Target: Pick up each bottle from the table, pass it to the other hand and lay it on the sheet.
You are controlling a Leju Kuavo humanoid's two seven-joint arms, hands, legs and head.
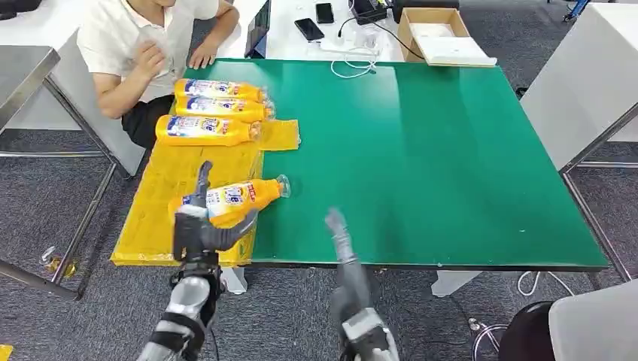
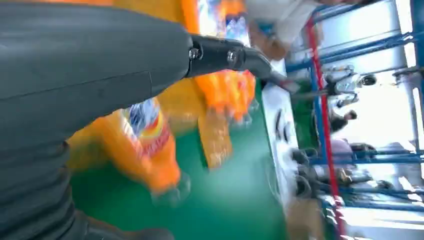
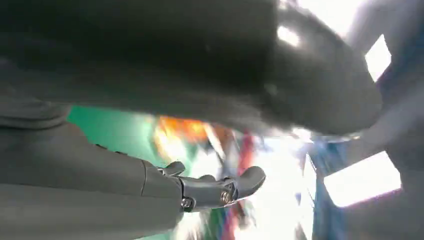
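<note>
I see my left hand (image 1: 202, 218) open by a bottle (image 1: 239, 198) on the yellow sheet (image 1: 162, 195); my right hand (image 1: 340, 239), blurred, looks spread and empty.

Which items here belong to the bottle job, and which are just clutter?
Job:
- bottle by left hand
- left hand
- right hand
- three laid bottles
- yellow sheet
- green table

Clutter:
- phones
- cardboard box
- white cable
- seated person
</note>
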